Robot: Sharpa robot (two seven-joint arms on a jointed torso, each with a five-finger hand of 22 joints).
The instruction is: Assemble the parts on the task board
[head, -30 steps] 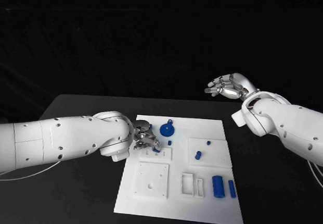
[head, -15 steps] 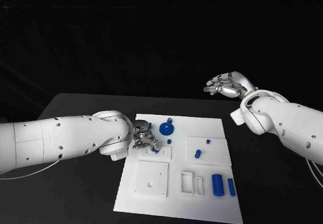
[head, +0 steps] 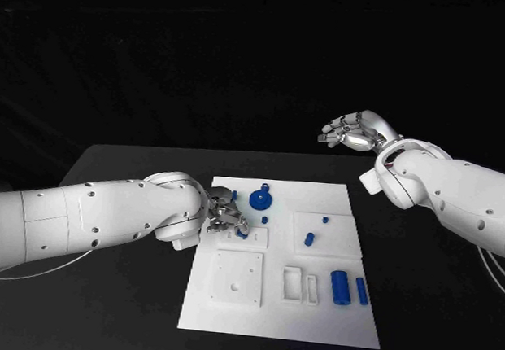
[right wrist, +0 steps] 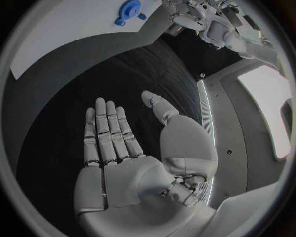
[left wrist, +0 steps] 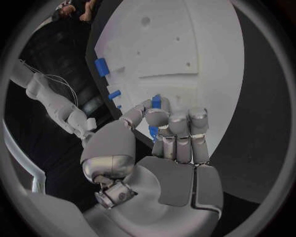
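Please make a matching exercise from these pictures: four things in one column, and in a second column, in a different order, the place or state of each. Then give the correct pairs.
Things
1. left hand
2. right hand
3. round blue part
4. two blue cylinders

Places or states
A. lying side by side near the board's front right corner
B. raised beyond the table's far edge, holding nothing, fingers apart
C. low over the task board, pinching a small blue part
D. near the board's far edge

Pairs: 1-C, 2-B, 3-D, 4-A
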